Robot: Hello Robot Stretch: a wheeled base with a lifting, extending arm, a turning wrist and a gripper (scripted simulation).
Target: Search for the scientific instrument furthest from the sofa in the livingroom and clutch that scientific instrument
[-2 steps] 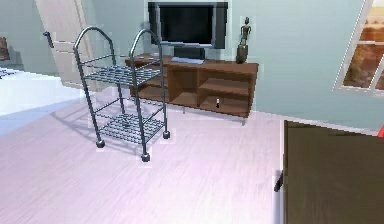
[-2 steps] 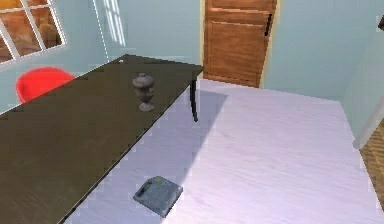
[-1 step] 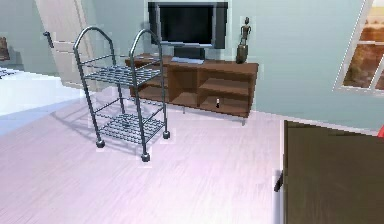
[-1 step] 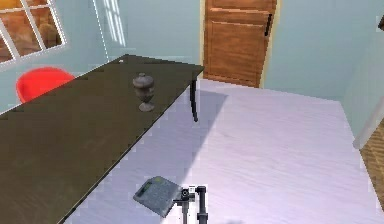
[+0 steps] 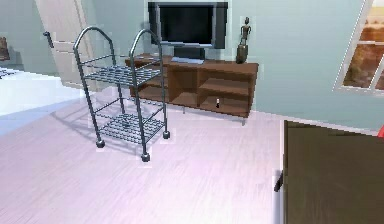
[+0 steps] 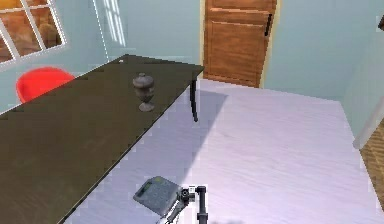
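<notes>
I log one dark urn-shaped object [image 6: 146, 90], whether the instrument I cannot tell, upright near the far right corner of the long dark-brown desk [image 6: 70, 130], well apart from the fingers [image 6: 176, 208]. Their spread and any hold I cannot tell.

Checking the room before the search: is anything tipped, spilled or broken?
Nothing stands out. The cart, TV and statue stand upright, so does the urn on the table. A flat grey thing is by the hand; held or not, unclear.

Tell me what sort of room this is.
Likely a living-dining room: a TV on a low wooden stand, a long dark table, and a red chair beside it.
</notes>
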